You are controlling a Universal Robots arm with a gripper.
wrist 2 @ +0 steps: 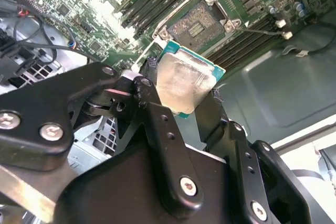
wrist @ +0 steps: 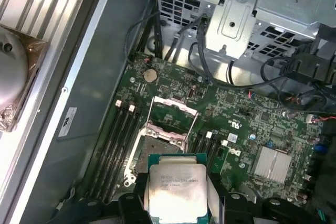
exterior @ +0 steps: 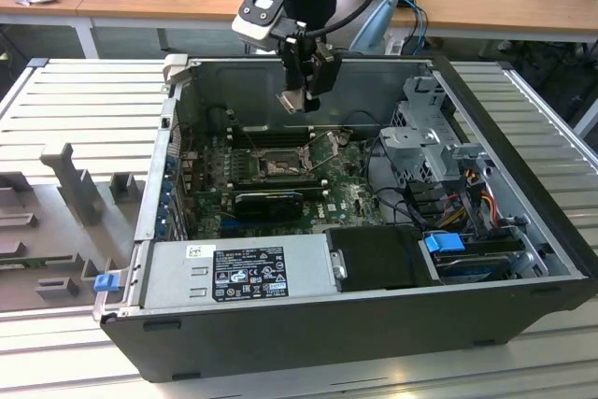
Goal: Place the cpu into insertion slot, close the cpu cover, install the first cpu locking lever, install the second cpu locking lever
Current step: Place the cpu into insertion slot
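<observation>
My gripper [exterior: 302, 92] hangs over the open computer case, shut on the cpu [exterior: 291, 100], a small silver-topped chip with a green rim. In both wrist views the cpu [wrist 2: 184, 80] [wrist: 176, 190] sits clamped between the black fingers [wrist 2: 149, 72], well above the motherboard. The insertion slot [wrist: 154, 149] [wrist 2: 198, 22] lies below it with its pin field bare, and in the exterior view the insertion slot [exterior: 280, 167] is below and slightly in front of the gripper. The cpu cover [wrist: 174, 113] stands flipped open at the slot's right edge.
A grey power supply [exterior: 238, 268] fills the case's front. A metal drive cage [exterior: 430, 142] with cables stands at the exterior view's right. Memory slots [wrist: 118, 140] flank the socket, a black card [exterior: 269, 201] lies in front of it, and a heatsink [wrist: 270, 162] sits beside it.
</observation>
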